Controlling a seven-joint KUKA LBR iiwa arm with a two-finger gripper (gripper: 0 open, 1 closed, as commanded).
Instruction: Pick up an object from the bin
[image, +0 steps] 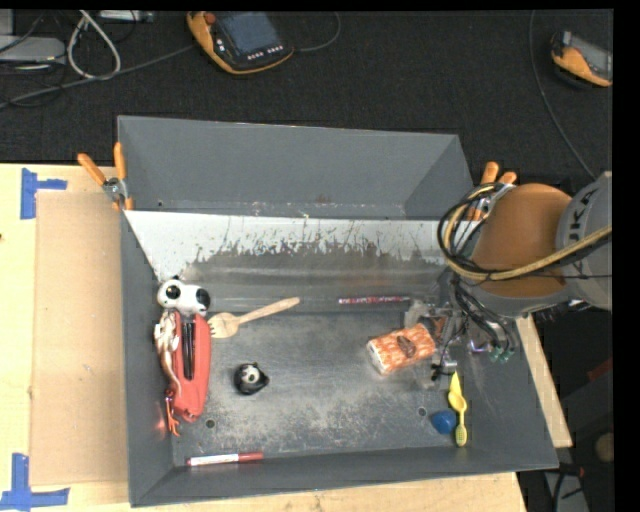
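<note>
Hand (441, 350) sits low in bin (300, 170), at one end of the orange speckled block (400, 350), apparently touching. Spread or pressed together: cannot tell. Best to centre across the block's short width and stay clear of the bin wall behind the hand. Block looks soft, crinkly, roughly rectangular. Near the hand lies a thin yellow stick (458, 398), hard plastic. Wooden fork (250, 316) lies well beyond the block, flat and smooth.

Claw (441, 352) sits beside orange packet (400, 351) (right of bin (320, 410)).
</note>
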